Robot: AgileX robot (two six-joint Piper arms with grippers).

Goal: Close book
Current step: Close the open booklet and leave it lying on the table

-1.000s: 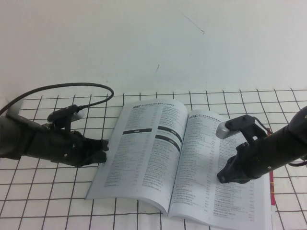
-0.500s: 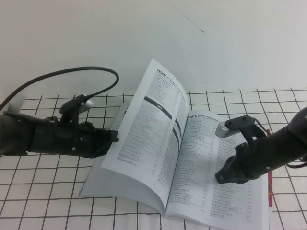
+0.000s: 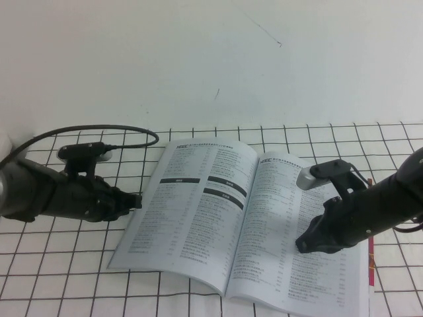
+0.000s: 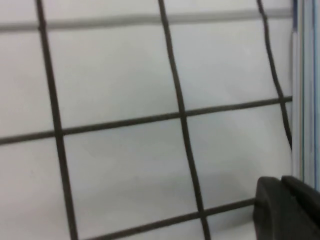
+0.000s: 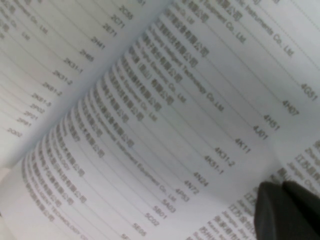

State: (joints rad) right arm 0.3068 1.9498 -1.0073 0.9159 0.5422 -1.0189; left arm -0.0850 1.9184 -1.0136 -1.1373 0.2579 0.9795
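Note:
The open book (image 3: 218, 218) lies flat on the gridded mat, both printed pages facing up. My left gripper (image 3: 137, 201) hovers low just off the book's left edge, shut and holding nothing; in the left wrist view its dark fingertips (image 4: 287, 210) sit over the mat beside the book's edge (image 4: 305, 75). My right gripper (image 3: 305, 244) rests shut on the right-hand page, tips down on the paper. The right wrist view shows its gripper (image 5: 287, 212) pressed against the printed page (image 5: 150, 115).
A white mat with a black grid (image 3: 66, 264) covers the table's near part, with plain white surface (image 3: 198, 66) behind it. The left arm's black cable (image 3: 132, 132) loops over the mat behind the arm. A red strip (image 3: 372, 254) shows by the book's right edge.
Half a second ago some of the left pages stood lifted partway, at a slant, with the left gripper beneath them. Now they lie flat again and the left gripper has drawn back leftward. The right arm has held still.

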